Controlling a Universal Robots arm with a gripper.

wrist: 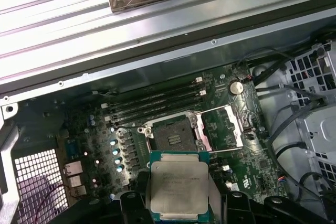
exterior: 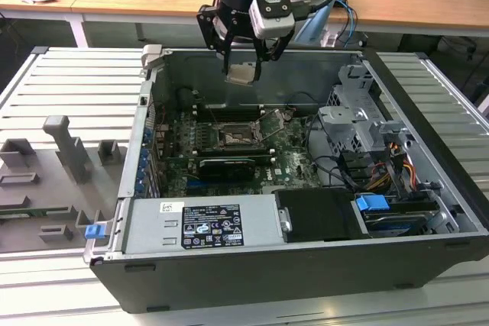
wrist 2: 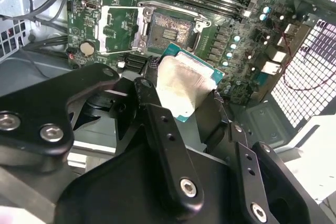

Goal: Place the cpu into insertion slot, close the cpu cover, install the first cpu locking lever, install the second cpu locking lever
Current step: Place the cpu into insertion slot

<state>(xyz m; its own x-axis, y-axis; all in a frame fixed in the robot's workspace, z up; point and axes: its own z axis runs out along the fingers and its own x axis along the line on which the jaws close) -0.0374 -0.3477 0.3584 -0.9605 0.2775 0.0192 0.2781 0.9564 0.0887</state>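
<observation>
Ribbed metal table with an open computer case on it. The gripper hangs over the case, fingers clamped on the cpu. Below it are the bare insertion slot and the cpu cover, swung open alongside. Step one is in hand, with the chip not yet seated. Placing it likely calls for squaring it to the slot and a level descent.

cpu: flat square chip, dull silver-grey metal top on a green edge, metal side up. It's pinched between the fingers and held in the air above the open case, well clear of the board and not in the slot. Slot is bare, contact field exposed. cpu cover: thin silvery frame with a cut-out centre, flipped open just beside the slot. Looks laid back flat, but the angle is hard to judge.
</observation>
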